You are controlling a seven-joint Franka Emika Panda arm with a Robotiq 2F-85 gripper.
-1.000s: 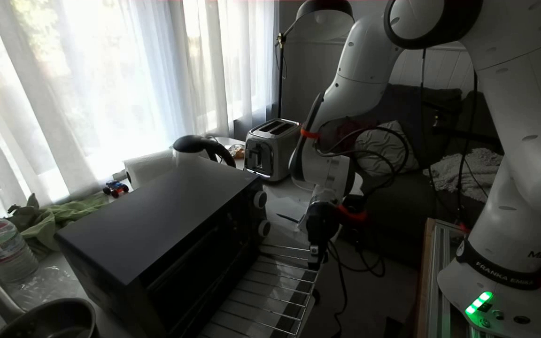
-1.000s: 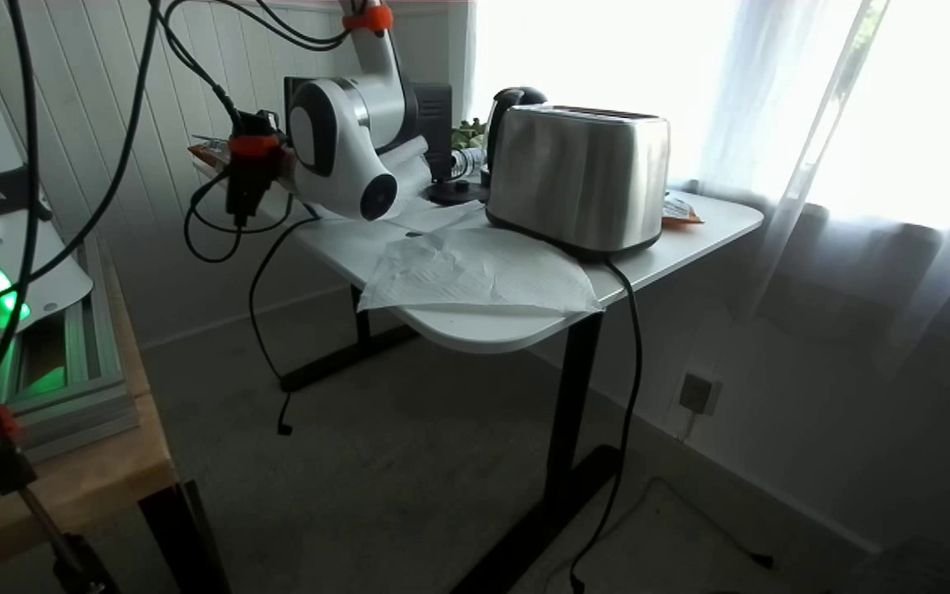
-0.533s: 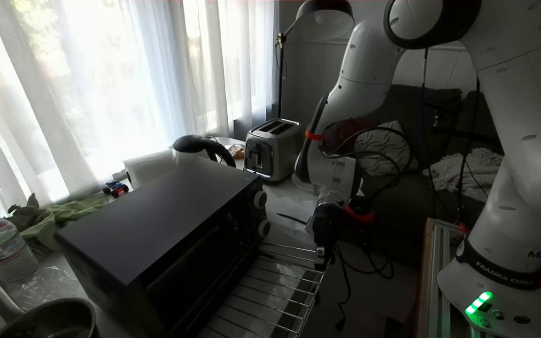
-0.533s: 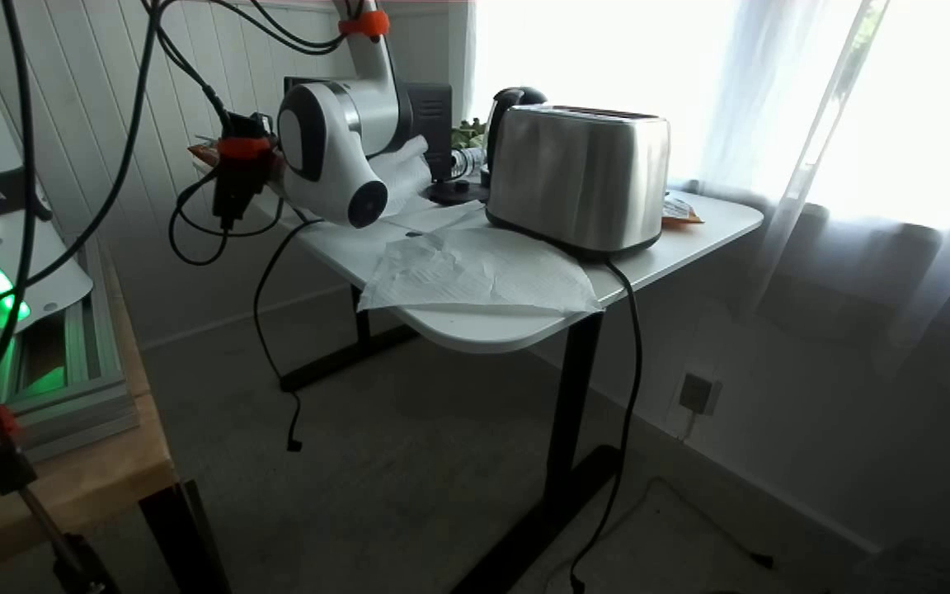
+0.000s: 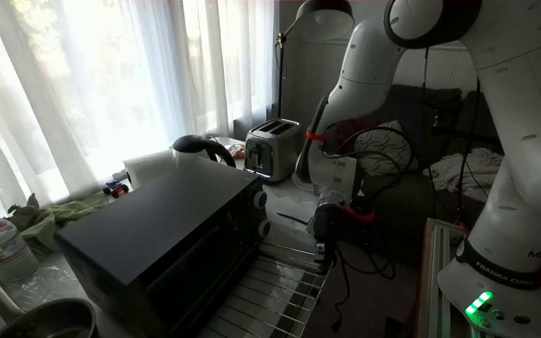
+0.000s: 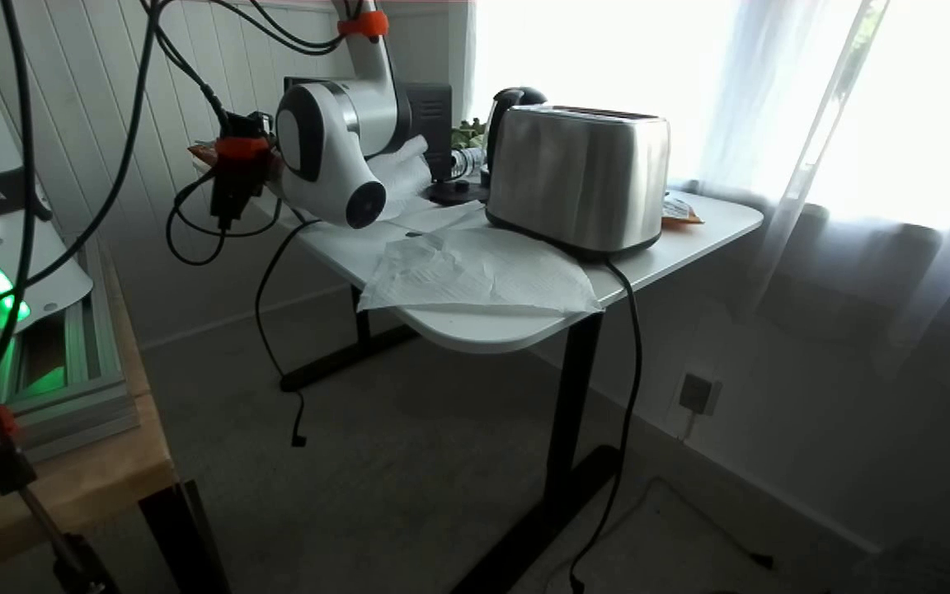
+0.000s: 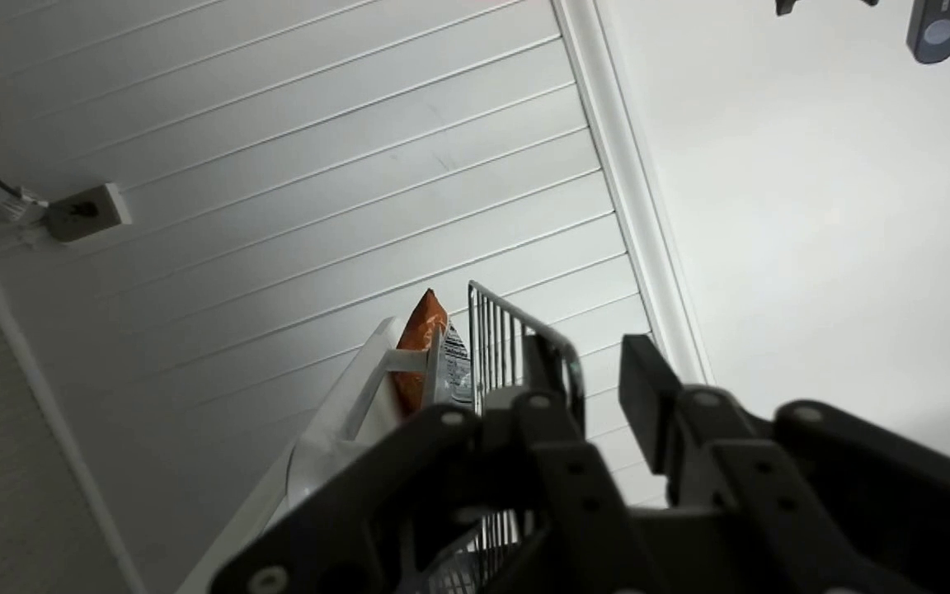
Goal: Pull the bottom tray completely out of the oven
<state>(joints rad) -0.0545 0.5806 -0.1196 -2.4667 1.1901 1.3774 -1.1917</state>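
The oven (image 5: 162,220) is a large black box with its front open; part of its dark side also shows in an exterior view (image 6: 434,115). The bottom tray (image 5: 275,292) is a silvery rack of parallel bars sticking well out of the oven's front; its back end is hidden inside. My gripper (image 5: 321,257) is at the tray's front edge, near its far corner. In the wrist view my gripper (image 7: 589,363) has its fingers apart. The tray's rim (image 7: 570,359) runs between them, close to the left finger, with a gap to the right finger.
A silver toaster (image 5: 270,150) and a white paper sheet (image 6: 475,268) are on the white table (image 6: 731,219). A water bottle (image 5: 3,246) and a pan (image 5: 47,319) stand beside the oven. A black cable (image 5: 341,300) hangs below my gripper.
My gripper and the tray's front edge have moved away from the oven, mostly in the first half second. The tray sticks out further. The oven has stayed in place.
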